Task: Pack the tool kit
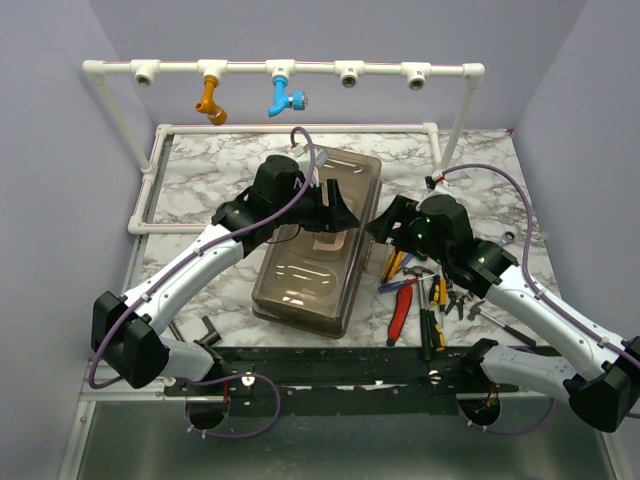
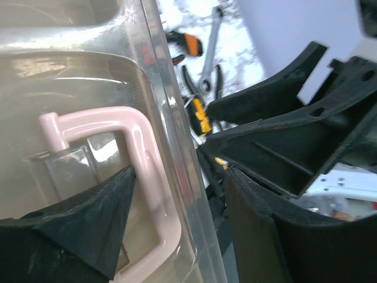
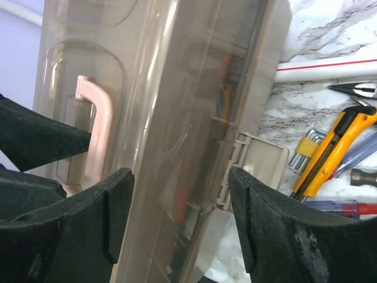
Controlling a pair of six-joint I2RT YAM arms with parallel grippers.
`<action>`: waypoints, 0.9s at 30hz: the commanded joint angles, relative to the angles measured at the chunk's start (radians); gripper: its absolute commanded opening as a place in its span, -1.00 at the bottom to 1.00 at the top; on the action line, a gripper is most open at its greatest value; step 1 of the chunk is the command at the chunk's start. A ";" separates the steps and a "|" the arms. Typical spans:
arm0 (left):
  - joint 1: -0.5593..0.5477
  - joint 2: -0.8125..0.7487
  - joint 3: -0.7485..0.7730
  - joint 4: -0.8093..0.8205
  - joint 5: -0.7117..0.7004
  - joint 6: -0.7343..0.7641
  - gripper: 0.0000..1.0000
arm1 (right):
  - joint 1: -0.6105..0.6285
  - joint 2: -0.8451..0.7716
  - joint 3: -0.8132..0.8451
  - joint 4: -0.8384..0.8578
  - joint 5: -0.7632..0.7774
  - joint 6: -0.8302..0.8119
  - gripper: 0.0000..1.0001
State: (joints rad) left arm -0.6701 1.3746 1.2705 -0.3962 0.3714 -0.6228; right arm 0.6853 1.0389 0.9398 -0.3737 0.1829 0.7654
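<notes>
- Both arms are seen from above, reaching from the near edge over the marble table [image 1: 220, 180]. The toolbox [image 1: 300, 285] lies at centre with its lid down, and loose hand tools [image 1: 420, 300] are scattered just to its right.
- Left gripper [image 1: 335, 205] is held over the lid, right gripper [image 1: 385, 228] at the box's right side.
- Left wrist view: the fingers are shown spread, straddling the lid's edge beside the pink handle [image 2: 141, 153]; nothing is pinched.
- Right wrist view: the jaws are parted around the box's side, close to a beige latch [image 3: 253, 165]; a yellow utility knife [image 3: 330, 153] lies to the right.
- Opening is judged to be the step in hand: the latch is already open and the lid must be raised before tools are stowed.
- No brand or lettering can be read.
</notes>
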 commanded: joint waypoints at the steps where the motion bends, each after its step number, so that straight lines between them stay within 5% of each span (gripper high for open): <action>1: 0.083 -0.029 -0.173 0.155 0.246 -0.121 0.24 | -0.003 0.018 0.027 0.034 -0.096 -0.011 0.38; 12: 0.122 -0.067 -0.193 0.222 0.331 -0.153 0.21 | -0.001 0.136 0.160 0.022 -0.252 -0.014 -0.94; 27: 0.124 -0.048 -0.189 0.278 0.373 -0.167 0.21 | -0.002 0.239 0.219 -0.061 -0.242 0.044 -0.99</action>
State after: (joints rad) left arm -0.5423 1.3132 1.0954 -0.1432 0.6720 -0.7723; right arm 0.6853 1.2659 1.1557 -0.3862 -0.0490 0.7853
